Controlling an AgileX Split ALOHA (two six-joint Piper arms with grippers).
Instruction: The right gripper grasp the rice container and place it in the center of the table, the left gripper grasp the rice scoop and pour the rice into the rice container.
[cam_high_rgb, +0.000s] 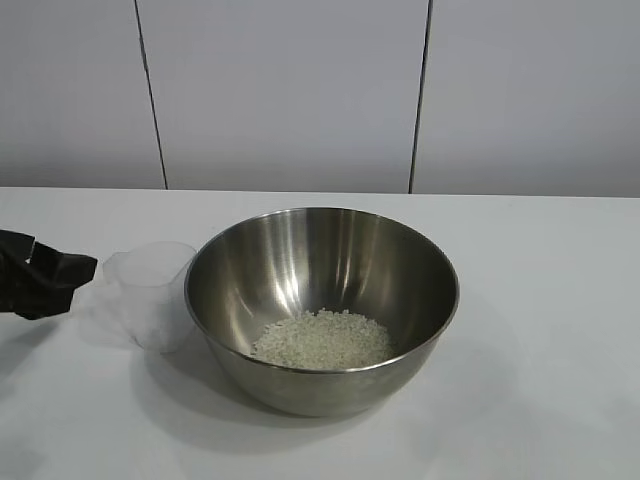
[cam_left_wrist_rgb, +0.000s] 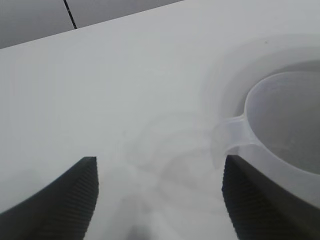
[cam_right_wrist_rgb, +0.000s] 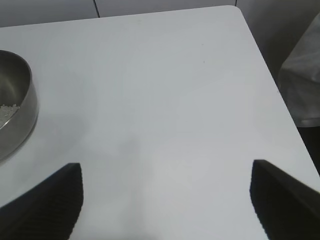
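Note:
The steel rice container (cam_high_rgb: 322, 305) stands on the white table (cam_high_rgb: 540, 330) near its middle, with a heap of white rice (cam_high_rgb: 322, 340) in its bottom. The clear plastic rice scoop (cam_high_rgb: 152, 292) stands upright and empty just left of the bowl, touching or nearly touching it. My left gripper (cam_high_rgb: 70, 272) is at the far left, beside the scoop, open and holding nothing; in the left wrist view (cam_left_wrist_rgb: 160, 172) the scoop's handle (cam_left_wrist_rgb: 227, 136) lies just beyond one finger. My right gripper (cam_right_wrist_rgb: 167, 175) is open over bare table, away from the bowl (cam_right_wrist_rgb: 15, 117).
Grey wall panels rise behind the table. In the right wrist view the table's edge and corner (cam_right_wrist_rgb: 250, 30) show, with a pale covered object (cam_right_wrist_rgb: 302, 80) beyond it.

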